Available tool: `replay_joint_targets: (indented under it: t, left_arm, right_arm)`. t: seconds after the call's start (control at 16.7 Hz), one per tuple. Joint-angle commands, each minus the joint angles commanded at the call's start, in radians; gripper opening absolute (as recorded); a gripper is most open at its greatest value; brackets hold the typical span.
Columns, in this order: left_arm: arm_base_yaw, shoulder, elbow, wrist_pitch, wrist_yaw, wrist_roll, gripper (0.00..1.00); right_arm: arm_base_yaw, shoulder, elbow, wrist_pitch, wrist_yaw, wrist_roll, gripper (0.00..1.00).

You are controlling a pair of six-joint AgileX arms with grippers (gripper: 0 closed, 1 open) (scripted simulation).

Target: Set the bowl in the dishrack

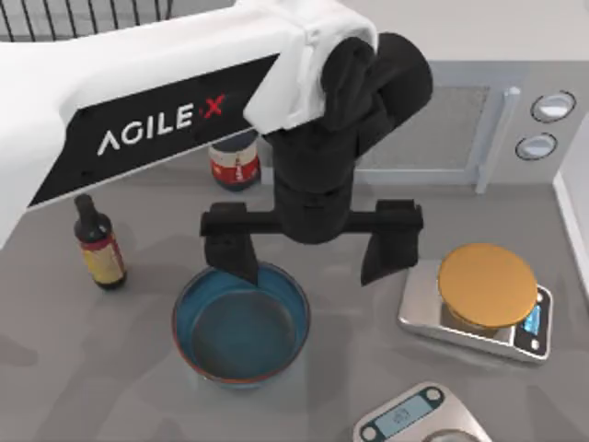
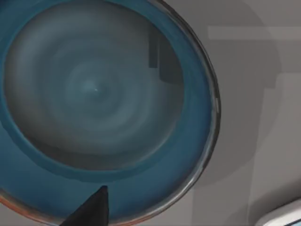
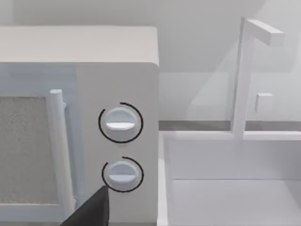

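The blue bowl [image 1: 241, 322] with a reddish-brown rim sits upright on the grey table at front centre. My left gripper [image 1: 311, 250] hangs just behind and above it, open wide. One finger [image 1: 230, 256] is over the bowl's far rim. The other finger [image 1: 391, 244] is past the bowl's right side, over bare table. In the left wrist view the bowl's grey-blue inside [image 2: 94, 89] lies close below, with one dark fingertip [image 2: 91, 209] over its blue wall. The dishrack [image 1: 83, 18] of thin black rods stands at the back left, partly behind my left arm.
A dark bottle [image 1: 99, 244] stands left of the bowl and a red-labelled can [image 1: 235, 164] behind it. A silver scale with a golden disc [image 1: 486, 285] sits at right, a second scale [image 1: 414, 419] at the front. The white microwave [image 1: 460, 120] [image 3: 117, 122] fills the back right, facing my right arm's fingertip [image 3: 91, 209].
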Motion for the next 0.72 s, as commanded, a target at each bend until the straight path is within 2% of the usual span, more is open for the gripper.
replay_joint_targets:
  t: [0.42,0.72]
  left_arm:
    - [0.000,0.069,-0.214,0.295,0.000,0.002,1.00]
    - [-0.002,0.087,-0.257,0.344,0.001,0.001,1.00]
  right_arm:
    - [0.000,0.000,0.000,0.000,0.000,0.000,1.00]
    - [0.000,0.000,0.000,0.000,0.000,0.000,1.00]
